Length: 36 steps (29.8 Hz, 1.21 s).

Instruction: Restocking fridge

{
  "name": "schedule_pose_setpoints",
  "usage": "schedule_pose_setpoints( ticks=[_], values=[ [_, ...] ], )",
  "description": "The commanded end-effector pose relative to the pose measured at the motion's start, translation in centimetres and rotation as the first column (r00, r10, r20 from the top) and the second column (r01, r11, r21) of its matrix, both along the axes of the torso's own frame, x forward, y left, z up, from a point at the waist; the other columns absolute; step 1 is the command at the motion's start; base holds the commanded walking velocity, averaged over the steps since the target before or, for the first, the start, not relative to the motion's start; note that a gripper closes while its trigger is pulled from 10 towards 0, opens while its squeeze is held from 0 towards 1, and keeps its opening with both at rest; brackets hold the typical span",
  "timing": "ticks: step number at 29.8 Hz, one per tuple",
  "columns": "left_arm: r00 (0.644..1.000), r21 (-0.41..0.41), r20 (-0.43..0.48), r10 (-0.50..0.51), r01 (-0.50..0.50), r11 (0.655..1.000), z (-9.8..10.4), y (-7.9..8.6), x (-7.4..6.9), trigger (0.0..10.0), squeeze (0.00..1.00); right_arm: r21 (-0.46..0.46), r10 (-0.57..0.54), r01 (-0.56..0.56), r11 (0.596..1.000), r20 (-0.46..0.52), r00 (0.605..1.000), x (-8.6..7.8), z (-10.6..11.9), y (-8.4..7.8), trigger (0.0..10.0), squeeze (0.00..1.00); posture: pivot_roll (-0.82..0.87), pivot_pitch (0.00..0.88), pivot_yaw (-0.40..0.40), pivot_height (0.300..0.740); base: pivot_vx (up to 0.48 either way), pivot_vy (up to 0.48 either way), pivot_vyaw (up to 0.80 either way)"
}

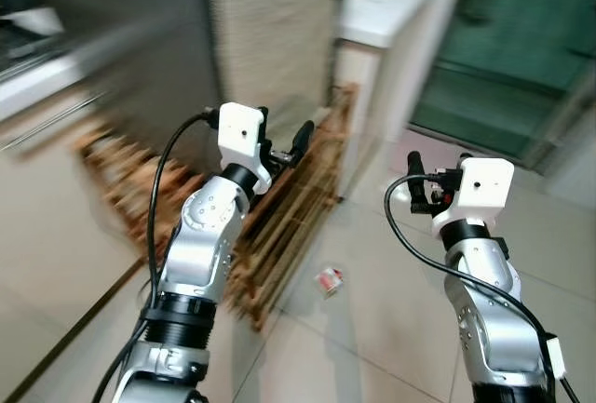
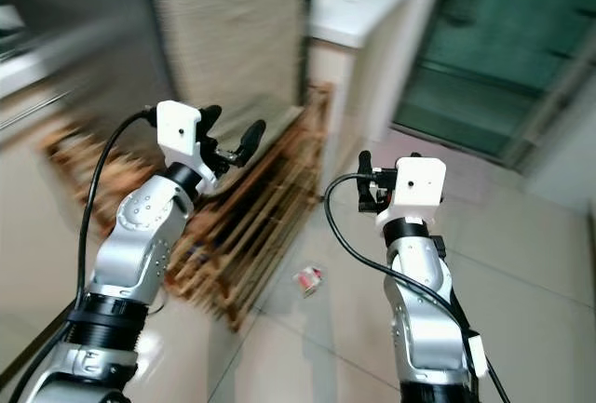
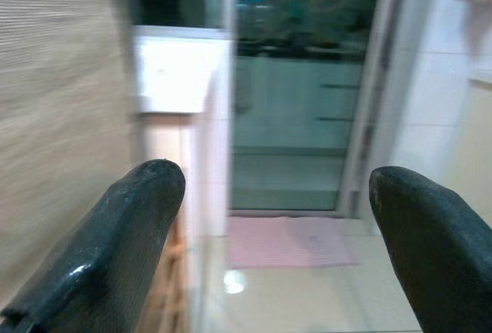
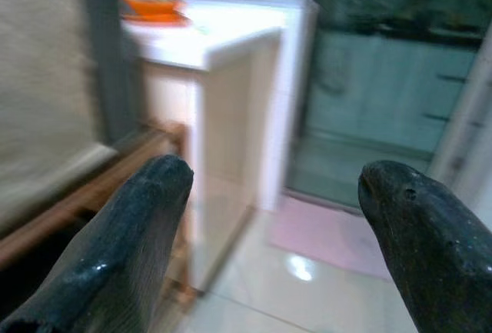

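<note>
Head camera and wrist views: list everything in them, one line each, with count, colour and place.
wooden rack: one, brown slats, on the floor ahead of the left arm, beside a beige woven panel.
small packet: one, red and white, on the floor tiles between the arms, by the rack's end.
white counter: one, beyond the rack; something orange on top, too blurred to name.
glass door: one, dark green, ahead on the right.
pink mat: one, on the floor before the door.
left gripper: open, raised over the rack.
right gripper: open, raised over the tiles.
</note>
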<state>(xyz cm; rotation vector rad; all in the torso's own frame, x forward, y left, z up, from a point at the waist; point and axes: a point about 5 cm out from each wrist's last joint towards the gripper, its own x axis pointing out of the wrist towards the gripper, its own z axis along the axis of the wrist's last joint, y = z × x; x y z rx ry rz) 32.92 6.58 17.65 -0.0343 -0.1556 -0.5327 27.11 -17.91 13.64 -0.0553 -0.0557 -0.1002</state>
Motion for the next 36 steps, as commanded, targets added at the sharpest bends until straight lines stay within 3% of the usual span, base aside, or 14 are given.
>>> schedule_pose_setpoints(
  ticks=[1,18,22,29,36],
  values=[
    [0.997,0.033,-0.006,0.082,-0.081,0.996,-0.4,2.0,0.4,10.0,0.0,0.017,0.048,-0.048,0.999,0.005,0.999,0.4,0.2,1.5,10.0,0.0,0.03,0.0,0.028,0.74,0.0,0.0,0.0],
    [0.992,0.04,0.061,0.11,-0.113,0.993,0.9,2.8,0.4,10.0,0.0,0.006,0.08,-0.08,0.997,-0.015,0.997,0.9,-0.3,1.9,10.0,0.0,0.05,0.0,0.026,0.74,0.0,0.0,0.0],
    [0.978,0.069,0.079,0.193,-0.199,0.978,1.5,4.3,1.1,10.0,0.0,0.006,0.076,-0.076,0.997,-0.02,0.997,1.0,-0.4,1.6,10.0,0.0,0.05,0.0,0.022,0.74,0.0,0.0,0.0],
    [0.96,0.103,0.083,0.267,-0.275,0.956,2.3,5.5,2.0,10.0,0.0,0.008,0.074,-0.074,0.997,-0.033,0.997,1.0,-0.7,1.4,10.0,0.0,0.05,0.0,0.024,0.74,0.0,0.0,0.0],
    [0.915,0.183,0.067,0.399,-0.404,0.896,2.2,6.6,3.3,10.0,0.0,0.014,0.074,-0.074,0.997,-0.041,0.996,0.9,-1.0,1.4,10.0,0.0,0.05,0.0,0.026,0.74,0.0,0.0,0.0]
  ],
)
